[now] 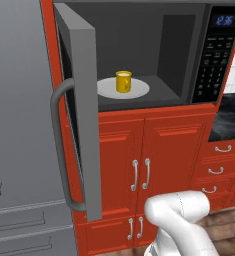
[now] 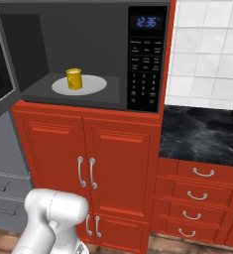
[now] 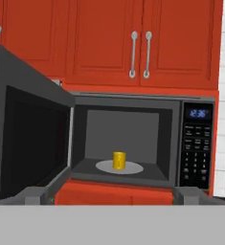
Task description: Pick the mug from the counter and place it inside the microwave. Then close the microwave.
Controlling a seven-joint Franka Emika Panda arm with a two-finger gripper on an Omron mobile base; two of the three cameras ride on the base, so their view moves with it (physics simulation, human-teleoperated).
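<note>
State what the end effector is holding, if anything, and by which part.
Nothing. The end effector is open and empty; the mug stands inside the microwave.

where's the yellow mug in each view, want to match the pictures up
Left base view: the mug stands upright on the round plate, upper centre, inside the open microwave.
Right base view: the mug is upper left, on the same plate.
Hand view: the mug is just below centre, on the plate.
Shared landmark: the keypad panel with blue clock digits, right of the mug.
</note>
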